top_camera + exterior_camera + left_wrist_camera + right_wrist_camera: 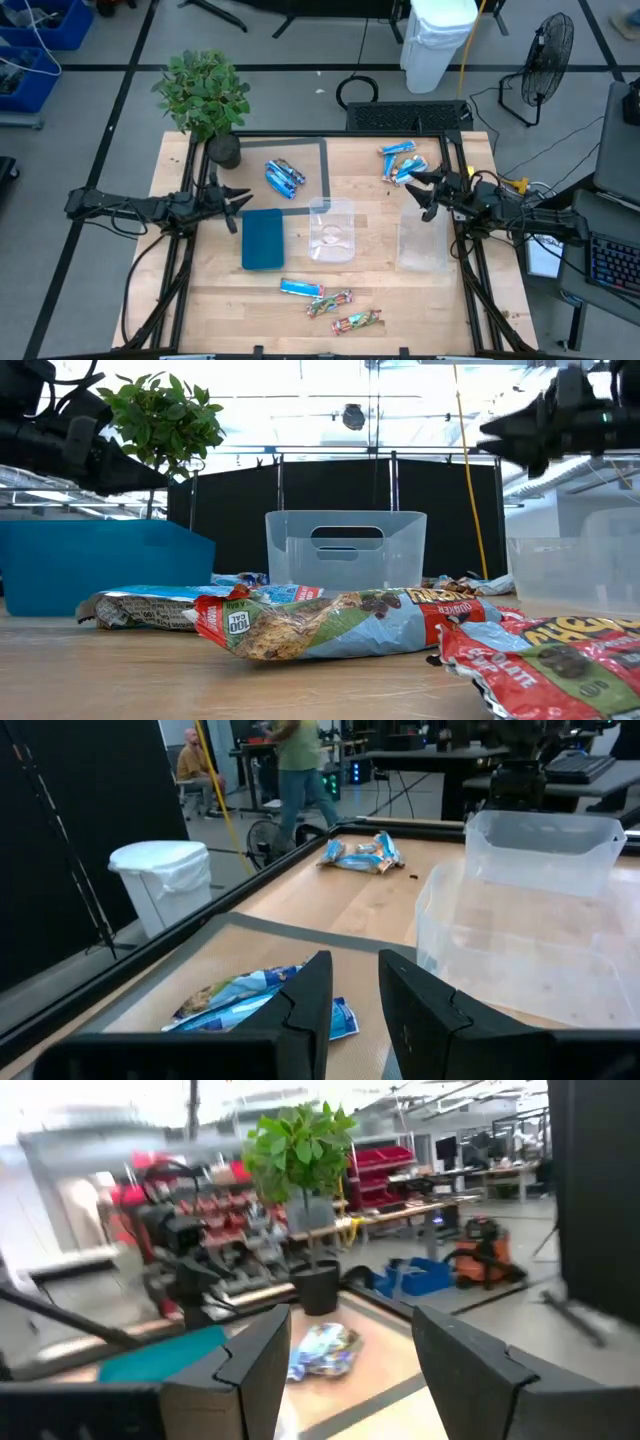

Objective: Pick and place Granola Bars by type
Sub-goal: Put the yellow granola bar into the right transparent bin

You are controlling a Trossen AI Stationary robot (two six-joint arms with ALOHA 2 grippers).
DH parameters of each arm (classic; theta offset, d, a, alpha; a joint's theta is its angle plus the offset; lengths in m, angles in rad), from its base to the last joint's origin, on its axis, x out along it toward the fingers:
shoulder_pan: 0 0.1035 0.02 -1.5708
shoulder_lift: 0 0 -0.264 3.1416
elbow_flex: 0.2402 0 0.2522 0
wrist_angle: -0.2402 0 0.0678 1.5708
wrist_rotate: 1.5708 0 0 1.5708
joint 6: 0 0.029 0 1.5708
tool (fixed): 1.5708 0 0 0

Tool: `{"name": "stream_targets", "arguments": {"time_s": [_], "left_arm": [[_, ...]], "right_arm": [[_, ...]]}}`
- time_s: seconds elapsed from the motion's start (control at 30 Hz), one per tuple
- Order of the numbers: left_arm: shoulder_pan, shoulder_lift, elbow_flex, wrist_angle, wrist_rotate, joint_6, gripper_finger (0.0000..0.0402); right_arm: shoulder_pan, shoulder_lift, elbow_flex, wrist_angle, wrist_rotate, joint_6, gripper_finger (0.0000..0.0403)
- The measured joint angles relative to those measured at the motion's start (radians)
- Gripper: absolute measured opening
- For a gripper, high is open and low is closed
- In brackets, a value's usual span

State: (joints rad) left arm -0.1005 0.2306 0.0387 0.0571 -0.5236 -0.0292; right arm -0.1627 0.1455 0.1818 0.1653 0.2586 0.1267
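Observation:
Granola bars lie in three groups. Darker blue bars (283,177) rest on a grey-edged mat at the far left and also show as the blue bars (255,1000) in the left wrist view. Light blue-and-white bars (400,162) lie far right. At the near edge lie a light blue bar (300,289) and two multicoloured bars (328,302), (357,321), which fill the low view's foreground (330,625). My left gripper (235,205) hovers open beside the teal tray, holding nothing. My right gripper (425,195) hovers half open by the far end of the right tub, empty.
A teal tray (263,238) lies left of centre, with a clear tub (332,230) in the middle and another clear tub (422,240) on the right. A potted plant (207,100) stands at the far left corner. Bare wood shows along the near left. People show in the room beyond the table.

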Motion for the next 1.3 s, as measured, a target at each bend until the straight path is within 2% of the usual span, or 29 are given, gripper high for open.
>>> {"name": "stream_targets", "arguments": {"time_s": [0.1,0.2,0.37,0.5,0.63,0.73,0.87,1.03,1.3], "left_arm": [[0.0,0.0,0.0,0.0,0.0,0.0,0.0093],[0.0,0.0,0.0,0.0,0.0,-0.001,0.0093],[0.0,0.0,0.0,0.0,0.0,-0.002,0.0093],[0.0,0.0,0.0,0.0,0.0,-0.002,0.0093],[0.0,0.0,0.0,0.0,0.0,-0.002,0.0093],[0.0,0.0,0.0,0.0,0.0,-0.002,0.0093],[0.0,0.0,0.0,-0.001,0.0,-0.002,0.0093],[0.0,0.0,0.0,-0.017,0.0,-0.002,0.0093],[0.0,0.0,0.0,-0.032,-0.001,0.001,0.0093]], "right_arm": [[-0.028,0.121,0.169,-0.239,0.109,-0.034,0.0201],[-0.073,0.307,0.33,-0.501,0.207,-0.025,0.0201],[-0.206,0.632,0.562,-0.745,0.213,-0.122,0.0201],[-0.351,0.873,0.663,-0.779,0.185,-0.282,0.0201],[-0.503,1.075,0.727,-0.742,0.039,-0.378,0.0201],[-0.577,1.188,0.776,-0.717,-0.026,-0.438,0.0201],[-0.64,1.294,0.82,-0.71,-0.074,-0.51,0.0201],[-0.693,1.392,0.842,-0.699,-0.18,-0.509,0.0201],[-0.701,1.497,0.843,-0.626,-0.185,-0.513,0.0201]]}}
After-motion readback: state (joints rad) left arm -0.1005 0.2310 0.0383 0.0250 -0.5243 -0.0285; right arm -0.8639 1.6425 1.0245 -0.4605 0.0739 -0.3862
